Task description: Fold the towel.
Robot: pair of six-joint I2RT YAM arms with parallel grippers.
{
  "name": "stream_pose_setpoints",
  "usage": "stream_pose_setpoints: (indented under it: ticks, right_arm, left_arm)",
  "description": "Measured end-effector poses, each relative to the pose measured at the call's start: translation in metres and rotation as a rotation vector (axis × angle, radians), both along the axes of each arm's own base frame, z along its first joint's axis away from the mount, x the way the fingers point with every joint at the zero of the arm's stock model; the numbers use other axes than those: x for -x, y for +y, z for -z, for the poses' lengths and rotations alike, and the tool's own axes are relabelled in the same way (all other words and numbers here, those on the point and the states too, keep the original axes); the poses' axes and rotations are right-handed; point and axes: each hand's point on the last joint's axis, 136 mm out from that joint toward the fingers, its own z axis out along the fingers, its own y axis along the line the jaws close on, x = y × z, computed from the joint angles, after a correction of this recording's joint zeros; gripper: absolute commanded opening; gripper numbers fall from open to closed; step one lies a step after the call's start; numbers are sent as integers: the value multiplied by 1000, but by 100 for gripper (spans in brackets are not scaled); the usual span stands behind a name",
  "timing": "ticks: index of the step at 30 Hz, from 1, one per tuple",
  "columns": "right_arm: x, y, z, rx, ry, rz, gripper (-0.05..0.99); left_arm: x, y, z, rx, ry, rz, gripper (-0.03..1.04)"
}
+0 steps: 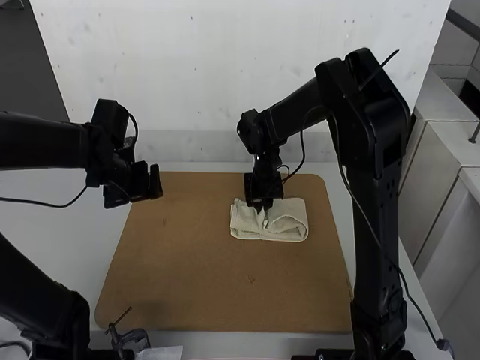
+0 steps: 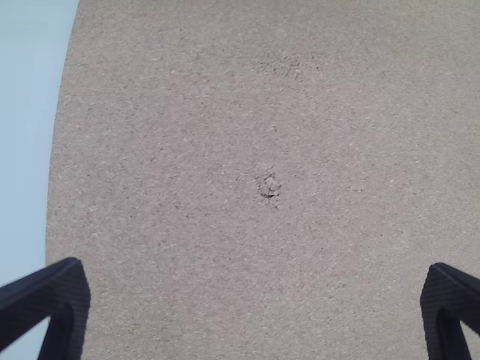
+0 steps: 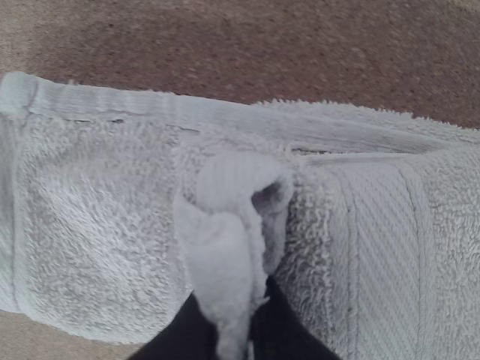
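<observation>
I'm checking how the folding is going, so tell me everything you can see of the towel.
The towel is pale, with looped terry pile, flat woven bands and hemmed edges. Folded into a roughly rectangular, layered bundle, it lies toward the far right of the brown board. Near its middle, the right claw pinches a raised, crumpled ridge of cloth between its fingers.

Off-white with ribbed band on towel (image 1: 291, 225), right of centre; speckled brown on board (image 1: 217, 270), centre; black on right arm (image 1: 375, 187), right.
</observation>
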Motion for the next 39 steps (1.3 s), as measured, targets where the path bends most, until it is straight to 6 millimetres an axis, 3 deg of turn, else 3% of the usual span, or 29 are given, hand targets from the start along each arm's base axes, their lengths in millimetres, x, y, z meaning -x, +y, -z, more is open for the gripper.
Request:
stream_pose_setpoints:
  ticks: [9,16,19,22,27,30,34,36,39]
  right_arm:
    - [-10,34,-8,-2,-36,-27,1]
    - [-7,48,9,27,-13,-44,2]
    - [-7,49,11,26,-13,-38,30]
    - [-11,53,5,16,-24,-37,32]
    - [-16,55,-12,-7,-51,-32,30]
    - [-19,55,-42,-48,-95,-26,1]
    - [-28,46,-89,-108,-171,4,1]
    - [-31,38,-94,-111,-178,20,1]
    - [-29,29,-81,-95,-162,30,1]
  left_arm:
    - [1,4,4,-5,-4,2,99]
    - [-2,1,1,3,-20,9,99]
    - [-2,-2,1,6,-22,17,99]
    - [-3,-2,1,9,-24,19,99]
    - [-3,-3,1,12,-24,21,99]
    - [0,-3,4,12,-17,21,99]
    - [1,-5,6,11,-14,28,99]
    - [1,-8,5,12,-15,38,99]
    - [0,-14,4,14,-26,54,99]
